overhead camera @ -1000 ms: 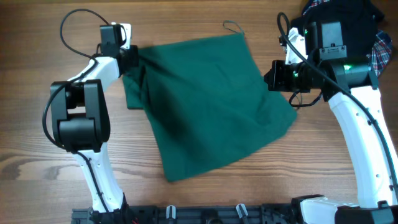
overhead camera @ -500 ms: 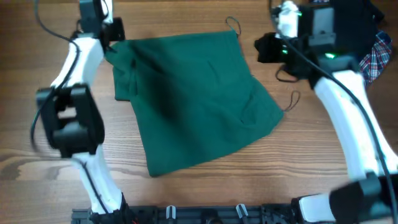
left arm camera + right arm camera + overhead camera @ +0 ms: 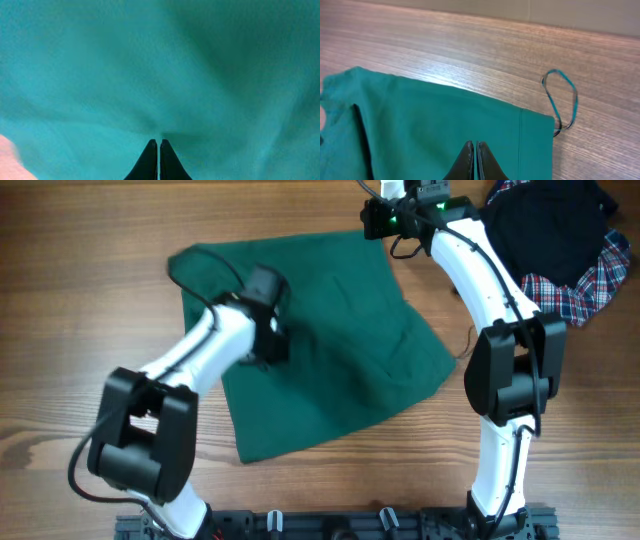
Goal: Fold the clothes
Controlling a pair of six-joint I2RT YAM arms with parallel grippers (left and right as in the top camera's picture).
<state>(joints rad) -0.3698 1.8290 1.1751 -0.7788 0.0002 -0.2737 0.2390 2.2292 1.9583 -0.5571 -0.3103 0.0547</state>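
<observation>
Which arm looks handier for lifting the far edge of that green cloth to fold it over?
Probably the right. The right gripper sits just over the far edge of the green cloth, near a corner, while the left gripper is over its middle.

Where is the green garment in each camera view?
Overhead: green garment lies spread mid-table.
Left wrist: garment fills almost the whole frame.
Right wrist: garment lower left, hemmed corner right of centre.
Shared landmark: the wooden table, only a blurred sliver bottom-left in left wrist.
</observation>
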